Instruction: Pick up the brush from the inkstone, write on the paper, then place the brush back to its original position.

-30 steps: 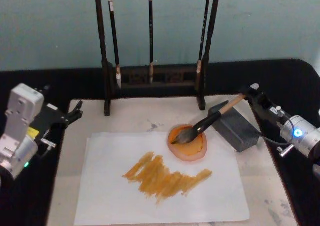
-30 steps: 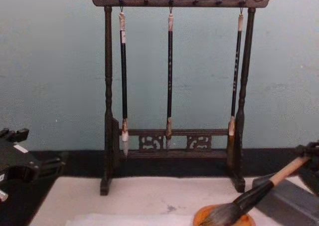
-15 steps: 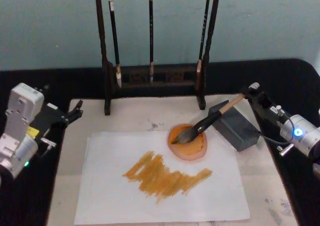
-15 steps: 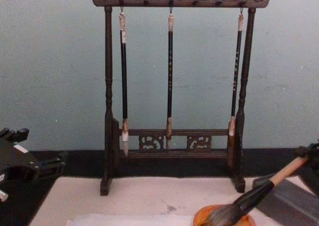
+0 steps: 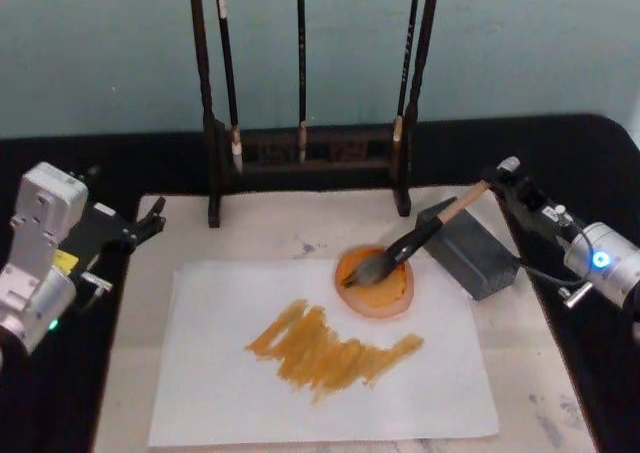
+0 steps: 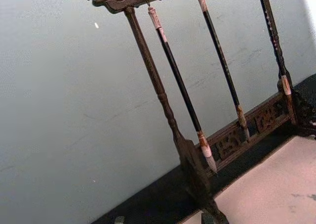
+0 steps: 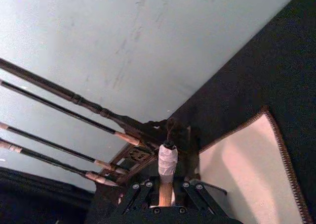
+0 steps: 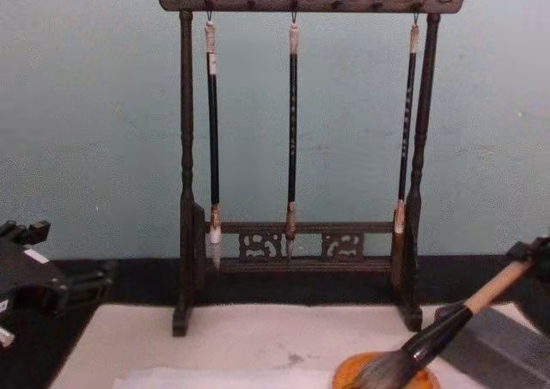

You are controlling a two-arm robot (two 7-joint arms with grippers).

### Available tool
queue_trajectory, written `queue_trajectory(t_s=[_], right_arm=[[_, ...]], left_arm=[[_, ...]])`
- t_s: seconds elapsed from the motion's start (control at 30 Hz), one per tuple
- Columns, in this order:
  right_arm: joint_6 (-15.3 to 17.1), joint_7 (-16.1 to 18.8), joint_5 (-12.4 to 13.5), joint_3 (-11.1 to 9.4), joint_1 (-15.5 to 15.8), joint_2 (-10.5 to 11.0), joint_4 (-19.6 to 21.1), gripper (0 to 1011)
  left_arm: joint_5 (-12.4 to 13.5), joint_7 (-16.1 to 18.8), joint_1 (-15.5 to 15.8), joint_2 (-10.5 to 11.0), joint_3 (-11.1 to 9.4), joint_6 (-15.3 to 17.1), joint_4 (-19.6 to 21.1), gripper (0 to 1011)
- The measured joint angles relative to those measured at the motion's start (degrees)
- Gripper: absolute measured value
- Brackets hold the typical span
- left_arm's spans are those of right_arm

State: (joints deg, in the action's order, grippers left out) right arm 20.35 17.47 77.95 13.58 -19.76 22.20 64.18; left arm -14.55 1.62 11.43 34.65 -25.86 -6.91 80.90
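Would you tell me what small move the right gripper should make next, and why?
Probably keep the right gripper closed and lift the brush. The paper already carries orange strokes, the bristles sit in the orange dish, and the handle is held above the grey inkstone, so the brush looks ready to lift out. The left gripper is parked on the left.
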Motion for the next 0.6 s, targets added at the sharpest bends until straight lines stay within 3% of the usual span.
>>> queue_trajectory(t_s=[0.37,0.6], right_arm=[[0.1,0.3,1.4,1.1,0.9,2.6,5.8,163],[-2.0,2.1,-0.5,2.6,1.3,5.3,11.4,163]], left_arm=[[0.0,0.0,0.0,0.0,0.0,0.0,0.0,1010],[0.0,0.0,0.0,0.0,0.0,0.0,0.0,1010]])
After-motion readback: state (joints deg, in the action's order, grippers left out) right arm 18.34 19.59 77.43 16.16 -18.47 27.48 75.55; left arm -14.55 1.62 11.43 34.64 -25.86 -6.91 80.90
